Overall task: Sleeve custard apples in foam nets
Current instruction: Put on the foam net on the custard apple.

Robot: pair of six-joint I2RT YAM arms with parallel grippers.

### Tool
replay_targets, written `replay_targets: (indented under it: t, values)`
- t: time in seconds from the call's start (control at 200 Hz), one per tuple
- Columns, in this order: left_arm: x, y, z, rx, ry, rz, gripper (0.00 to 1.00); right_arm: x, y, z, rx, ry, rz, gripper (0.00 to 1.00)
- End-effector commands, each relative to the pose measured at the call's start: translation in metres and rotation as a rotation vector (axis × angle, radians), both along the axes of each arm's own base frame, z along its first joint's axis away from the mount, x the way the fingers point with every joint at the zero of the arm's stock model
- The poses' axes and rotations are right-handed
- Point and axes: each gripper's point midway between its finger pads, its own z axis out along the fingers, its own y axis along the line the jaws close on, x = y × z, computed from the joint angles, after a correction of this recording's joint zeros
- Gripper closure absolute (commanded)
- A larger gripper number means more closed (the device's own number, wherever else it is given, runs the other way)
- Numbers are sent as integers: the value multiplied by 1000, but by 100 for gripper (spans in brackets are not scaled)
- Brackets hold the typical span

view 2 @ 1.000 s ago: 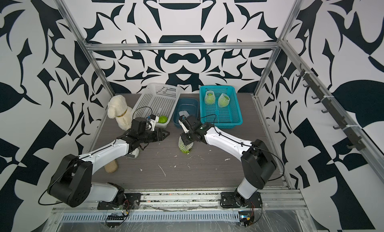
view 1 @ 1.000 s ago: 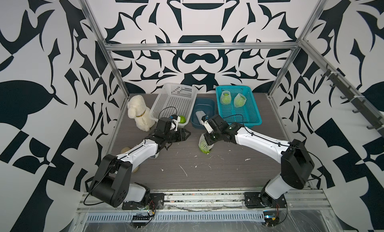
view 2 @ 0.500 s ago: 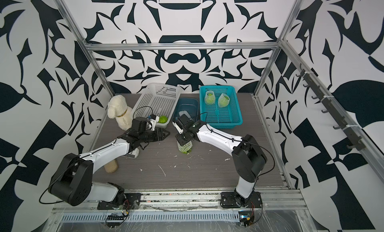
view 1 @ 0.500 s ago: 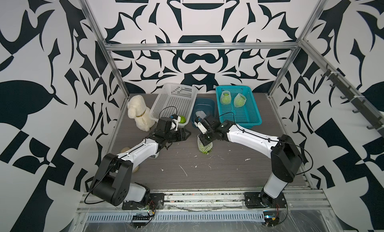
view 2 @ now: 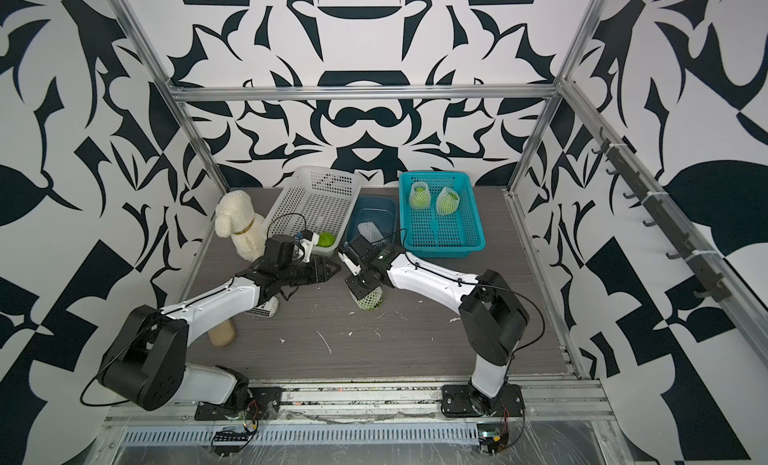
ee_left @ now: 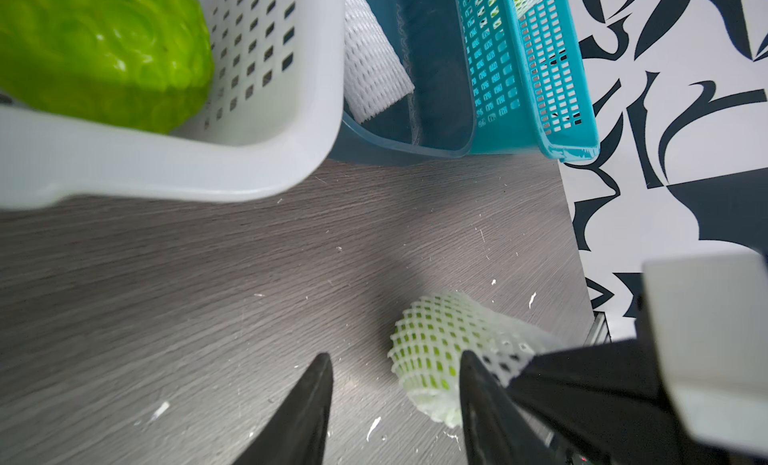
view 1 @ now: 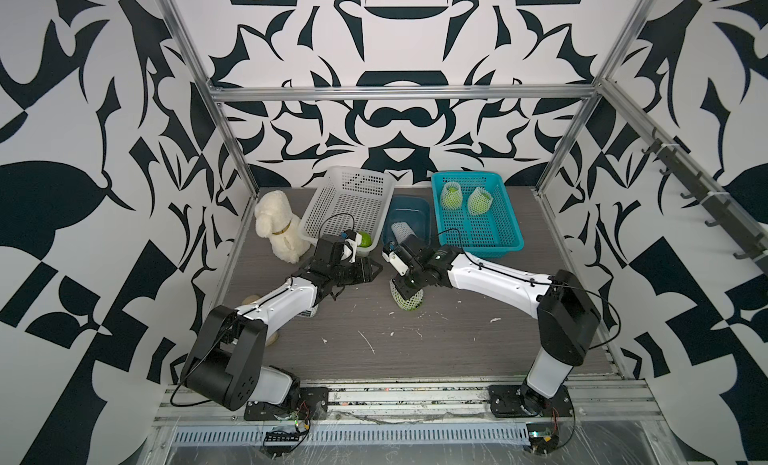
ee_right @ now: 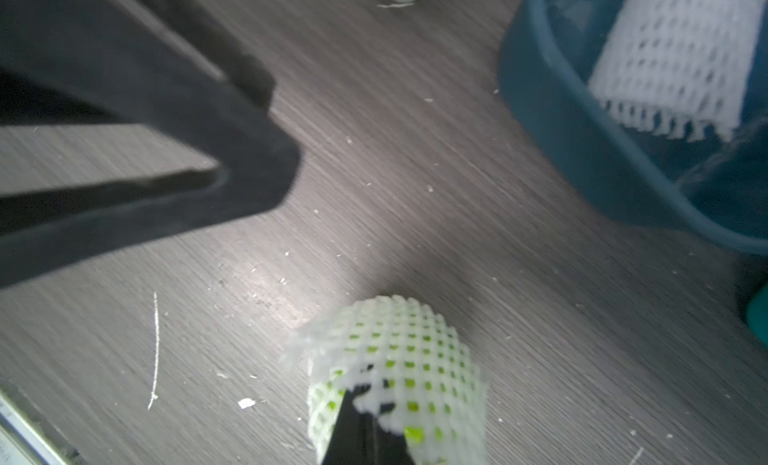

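The right gripper [view 1: 405, 290] pinches shut on the net [ee_right: 399, 350] sleeving the mid-table apple [view 1: 412, 305]; at its 10 o'clock, the left gripper [view 1: 376, 271] gapes open, empty.

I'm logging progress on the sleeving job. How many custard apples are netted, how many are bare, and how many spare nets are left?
Sleeved custard apples: 3, two in the teal basket, one out on the table.
Bare custard apples: 1, in the white basket.
Spare foam nets: 1, in the blue tub.
Total: 5 (4 fruits, 1 spare net).
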Motion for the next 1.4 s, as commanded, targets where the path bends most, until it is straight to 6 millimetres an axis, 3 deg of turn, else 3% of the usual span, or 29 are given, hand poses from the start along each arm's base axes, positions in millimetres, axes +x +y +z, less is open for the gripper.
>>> replay_targets:
  t: [0.0, 0.225, 0.47, 0.61, 0.775, 1.045, 1.395]
  values:
    - [-2, -5, 4, -22, 1, -25, 46, 4, -3, 20, 42, -50, -24, 94]
    - [-14, -32, 16, -64, 0, -99, 46, 1, -3, 33, 90, -57, -43, 71]
    - [-25, -47, 13, -65, 11, -137, 45, -2, -12, 43, 102, -84, -69, 58]
    - [-20, -52, 18, -66, -9, -136, 42, -2, -17, 46, 110, -96, -79, 57]
    - [-11, -58, 24, -80, -24, -140, 41, -7, -18, 36, 119, -77, -75, 62]
    - [-14, -72, 17, -79, 3, -187, 41, -8, -19, 27, 118, -72, -70, 71]
    - [-33, -78, -5, -31, 60, -243, 44, -2, -28, 43, 138, -101, -101, 56]
